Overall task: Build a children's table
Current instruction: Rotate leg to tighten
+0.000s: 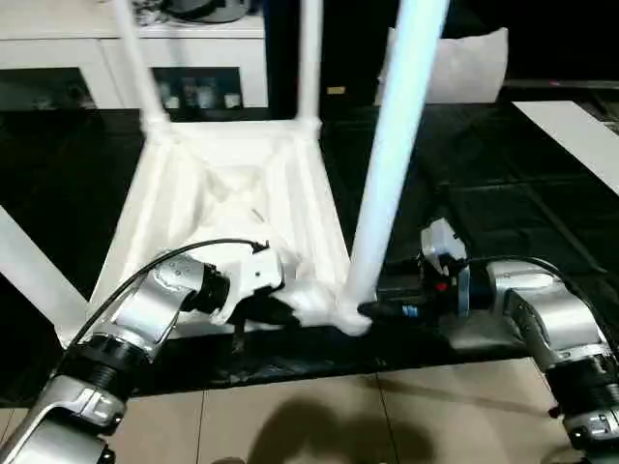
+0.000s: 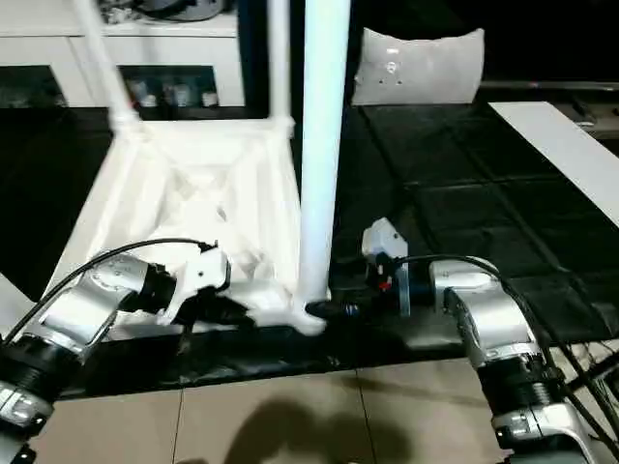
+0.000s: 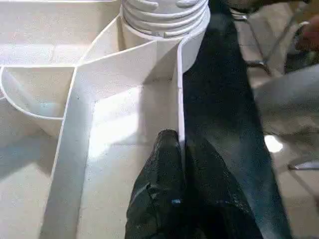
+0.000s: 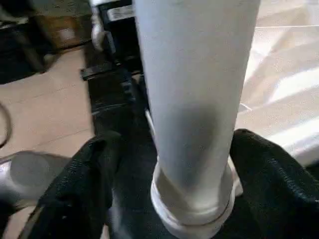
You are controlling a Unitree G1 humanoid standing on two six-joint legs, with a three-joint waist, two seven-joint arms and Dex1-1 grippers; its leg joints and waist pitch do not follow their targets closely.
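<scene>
Lying upside down on a black mat (image 1: 503, 222): the children's table top (image 1: 227, 208), ribbed underside up, long axis running away from the robot toward a white cabinet (image 1: 116, 53) at the back. Standing in its sockets: two far legs (image 1: 309, 58), roughly upright, and a near right leg (image 1: 392, 155), long axis close to vertical with a slight lean to the right at the upper end. Jutting off to the left from the near left corner: a fourth leg (image 1: 34, 275), strongly slanted (lower end hidden behind the left forearm).

Left arm bent inward from the lower left, silver forearm rising toward the middle, wrist turned so that the left gripper (image 1: 266, 311) points downward and rightward along the top's near edge. Fingers (image 3: 164, 199) pressed together on the thin upright side wall of the top, one inside the rim and one outside, just short of the threaded corner socket (image 3: 164, 17).

Right arm mirrored from the lower right, elbow out, forearm angled in, right gripper (image 2: 324, 309) held level and pointing left at the base of the near right leg. Fingers (image 4: 82, 189) spread on either side of the leg just above its collar (actual contact with the plastic impossible to tell).

Lying flat on the mat at the far right: a white board (image 1: 580, 135).
</scene>
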